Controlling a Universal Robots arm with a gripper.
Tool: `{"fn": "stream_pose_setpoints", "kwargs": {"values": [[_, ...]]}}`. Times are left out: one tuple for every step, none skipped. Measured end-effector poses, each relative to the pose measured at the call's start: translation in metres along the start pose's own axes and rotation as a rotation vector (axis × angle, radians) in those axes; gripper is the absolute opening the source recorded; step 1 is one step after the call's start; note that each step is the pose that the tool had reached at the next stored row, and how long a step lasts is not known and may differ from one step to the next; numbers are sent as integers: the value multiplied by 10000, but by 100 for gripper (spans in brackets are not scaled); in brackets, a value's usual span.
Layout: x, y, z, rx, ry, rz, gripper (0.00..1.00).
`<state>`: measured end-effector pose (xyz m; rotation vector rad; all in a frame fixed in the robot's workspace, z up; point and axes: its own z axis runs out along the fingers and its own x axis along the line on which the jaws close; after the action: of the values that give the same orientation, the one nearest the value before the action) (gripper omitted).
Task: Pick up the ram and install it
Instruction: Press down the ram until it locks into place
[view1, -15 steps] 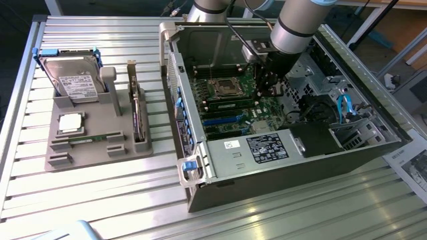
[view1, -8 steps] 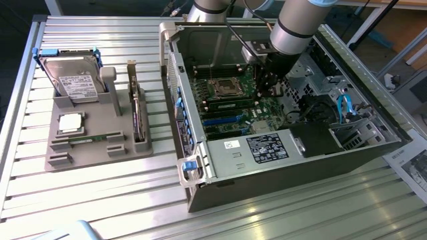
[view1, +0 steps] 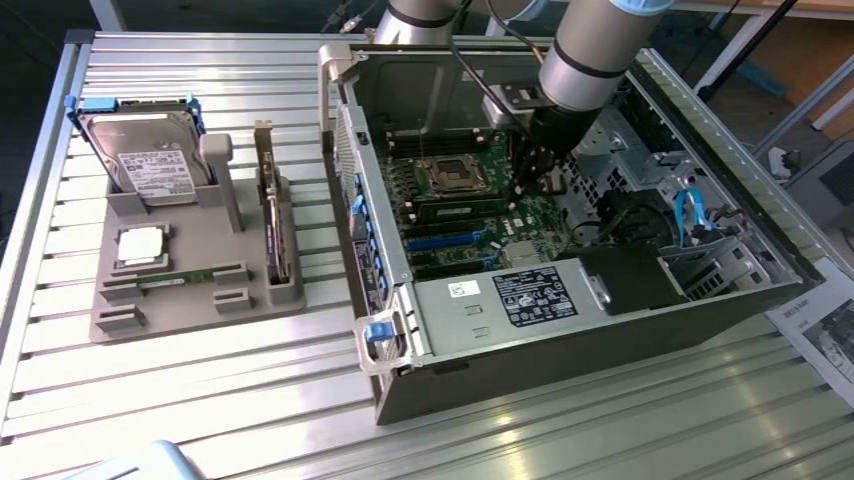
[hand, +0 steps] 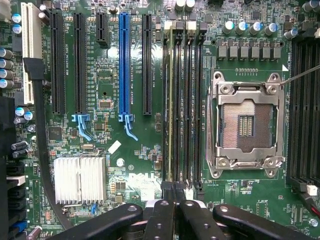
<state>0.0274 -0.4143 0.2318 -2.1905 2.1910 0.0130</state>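
Note:
The ram is a thin green stick standing on edge in one of the black memory slots beside the empty processor socket. In the exterior view the ram lies just below that socket, inside the open computer case. My gripper is shut, its two dark fingertips pressed together right over the ram's near end. I cannot tell whether they touch it. In the exterior view the gripper reaches down into the case over the motherboard.
A grey holder on the exterior view's left carries a hard drive, a square silver processor chip, a thin green strip and an upright dark card. Cables and a drive cage crowd the case's right side.

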Motion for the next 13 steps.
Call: {"fn": "stream_pose_setpoints", "kwargs": {"values": [[0,0,1,1,-1,0,10],[0,0,1,1,-2,0,10],[0,0,-1,1,-3,0,10],[-1,0,-6,-3,-8,1,10],[-2,0,-29,-32,-6,2,10],[-2,-1,-45,-50,-4,2,10],[-3,-2,-66,-74,-3,3,10],[-3,-3,-82,-92,-3,4,10],[-4,-3,-96,-108,-2,4,10],[-5,-3,-120,-129,-3,6,10],[-5,-4,-129,-140,-3,6,10],[-5,-4,-129,-140,-5,5,10],[-5,-4,-129,-140,-5,5,10]]}}
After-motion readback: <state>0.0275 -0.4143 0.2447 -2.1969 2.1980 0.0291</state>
